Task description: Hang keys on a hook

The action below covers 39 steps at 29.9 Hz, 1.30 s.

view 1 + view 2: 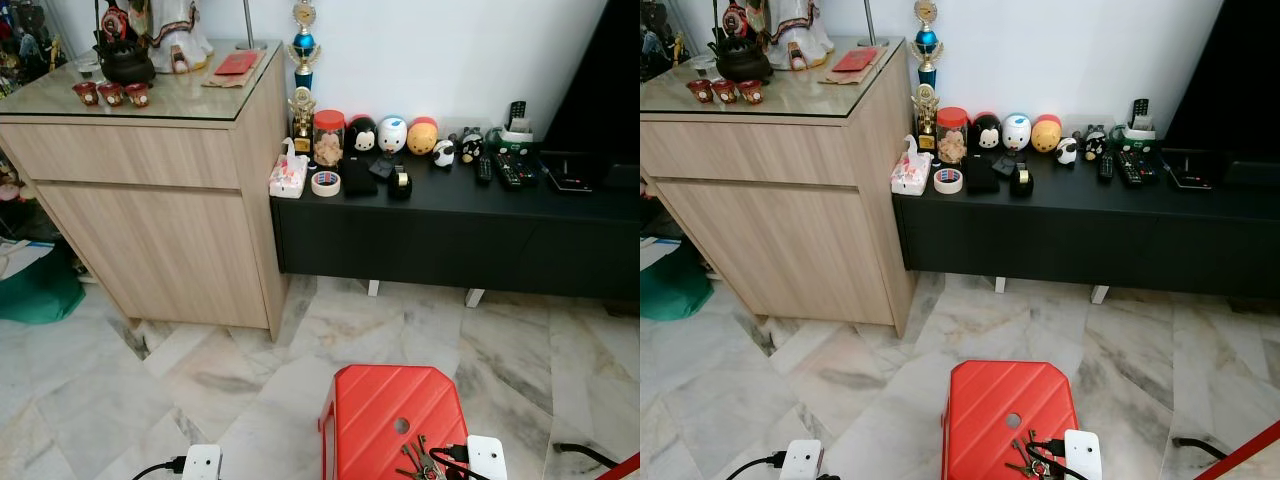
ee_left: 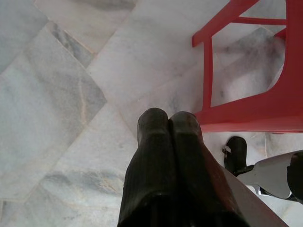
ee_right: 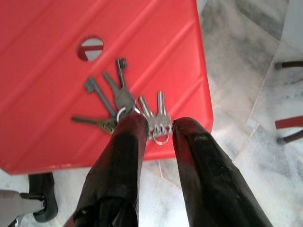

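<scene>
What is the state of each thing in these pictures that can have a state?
keys: lying fanned out on the stool, not yet lifted.
red stool: upright on the marble floor, keys on its seat.
right gripper: open, fingertips on either side of the key rings.
left gripper: shut, empty, over the floor beside the stool.
jar: upright on the black bench, red lid on.
tape roll: lying flat on the bench.

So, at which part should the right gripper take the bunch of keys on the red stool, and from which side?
Probably at the ring end. The keys lie flat on the red stool, blades fanned toward its hole, rings gathered near the stool's edge. The right gripper hangs open just above those rings, so coming down from above and closing across them looks best.
</scene>
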### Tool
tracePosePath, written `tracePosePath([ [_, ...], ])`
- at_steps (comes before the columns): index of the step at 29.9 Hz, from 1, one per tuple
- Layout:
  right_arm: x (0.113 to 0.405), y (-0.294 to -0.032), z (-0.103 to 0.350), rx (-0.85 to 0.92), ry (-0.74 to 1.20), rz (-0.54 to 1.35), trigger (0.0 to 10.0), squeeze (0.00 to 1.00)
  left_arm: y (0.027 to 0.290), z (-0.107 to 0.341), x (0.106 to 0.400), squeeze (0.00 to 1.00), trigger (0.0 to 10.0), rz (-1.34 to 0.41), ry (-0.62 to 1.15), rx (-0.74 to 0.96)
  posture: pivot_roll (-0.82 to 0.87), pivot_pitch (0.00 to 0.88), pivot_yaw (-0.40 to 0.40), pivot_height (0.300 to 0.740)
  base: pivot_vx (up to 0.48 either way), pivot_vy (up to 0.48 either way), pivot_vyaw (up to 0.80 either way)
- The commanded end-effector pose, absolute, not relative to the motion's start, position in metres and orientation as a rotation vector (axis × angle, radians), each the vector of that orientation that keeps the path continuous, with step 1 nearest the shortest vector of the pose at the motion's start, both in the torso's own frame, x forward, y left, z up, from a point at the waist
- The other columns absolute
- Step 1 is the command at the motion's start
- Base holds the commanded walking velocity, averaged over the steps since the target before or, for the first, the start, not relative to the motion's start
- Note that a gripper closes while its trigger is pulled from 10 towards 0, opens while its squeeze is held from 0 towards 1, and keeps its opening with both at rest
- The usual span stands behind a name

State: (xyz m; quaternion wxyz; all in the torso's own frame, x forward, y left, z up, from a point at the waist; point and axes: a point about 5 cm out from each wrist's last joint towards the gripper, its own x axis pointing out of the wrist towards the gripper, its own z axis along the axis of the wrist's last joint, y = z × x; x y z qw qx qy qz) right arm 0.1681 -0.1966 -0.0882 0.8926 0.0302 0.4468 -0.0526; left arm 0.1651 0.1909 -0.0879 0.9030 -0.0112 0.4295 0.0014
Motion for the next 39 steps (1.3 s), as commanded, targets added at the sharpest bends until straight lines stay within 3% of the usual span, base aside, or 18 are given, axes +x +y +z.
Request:
tracePosePath([
  [1, 0.1723, -0.2002, -0.0855, 0.077, 0.902, -0.129, 10.0, 0.00, 0.1911, -0.0884, 0.1639, 0.00, 10.0, 0.004, 0.891, -0.025, 0.01, 0.000, -0.017, 0.740, 0.000, 0.000, 0.00],
  [39, 0.1706, -0.2001, -0.0861, 0.088, 0.901, -0.128, 10.0, 0.00, 0.1920, -0.0869, 0.1662, 0.00, 10.0, 0.011, 0.875, -0.018, 0.01, 0.000, -0.020, 0.740, -0.043, 0.000, 0.00],
])
